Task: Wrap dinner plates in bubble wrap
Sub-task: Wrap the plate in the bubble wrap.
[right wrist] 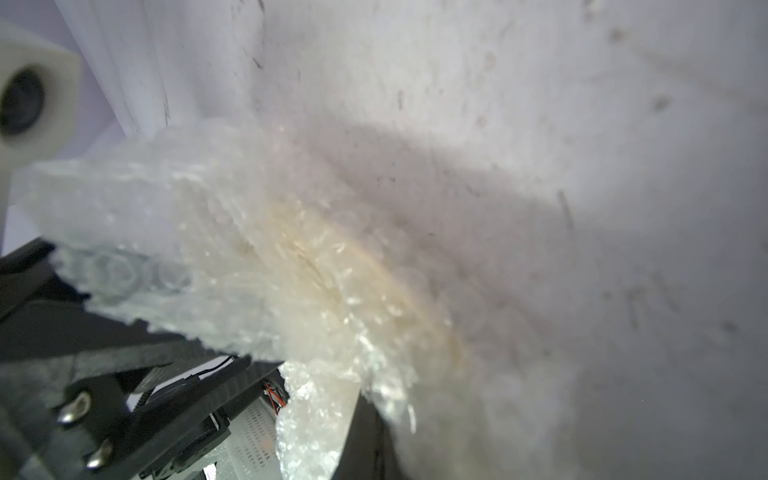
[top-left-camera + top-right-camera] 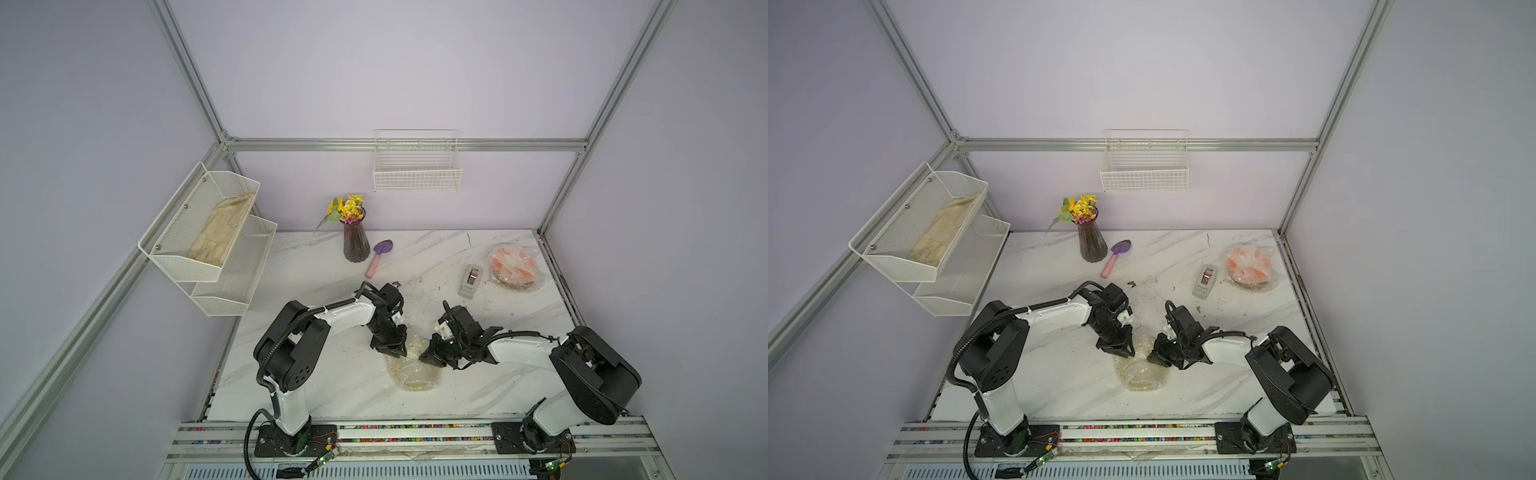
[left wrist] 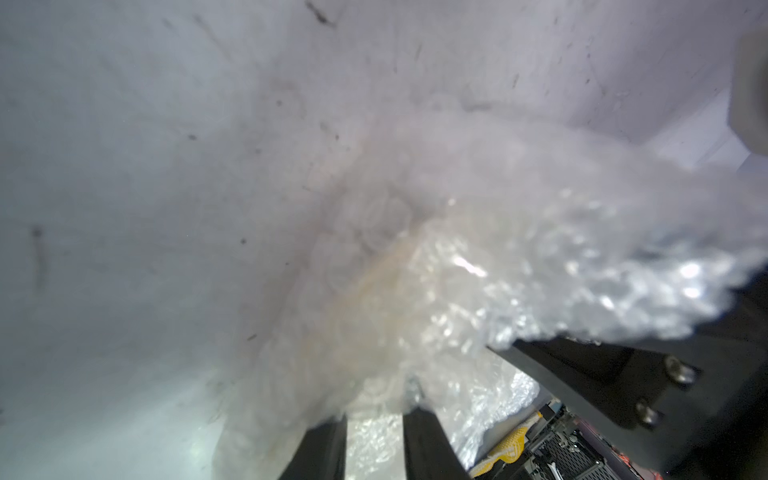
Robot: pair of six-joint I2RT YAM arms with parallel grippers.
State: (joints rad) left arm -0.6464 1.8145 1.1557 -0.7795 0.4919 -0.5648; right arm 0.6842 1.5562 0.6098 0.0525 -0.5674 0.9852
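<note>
Orange plate (image 2: 513, 262), cream plate (image 2: 415, 372): two.

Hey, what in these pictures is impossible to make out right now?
Pale cream round plate: rim marks blurred under clear bubble wrap, both wrist views.
Left end effector: fingertips buried in wrap, grip unclear, left wrist view.
Wrapped orange plate: anything beneath it too small, both top views.
</note>
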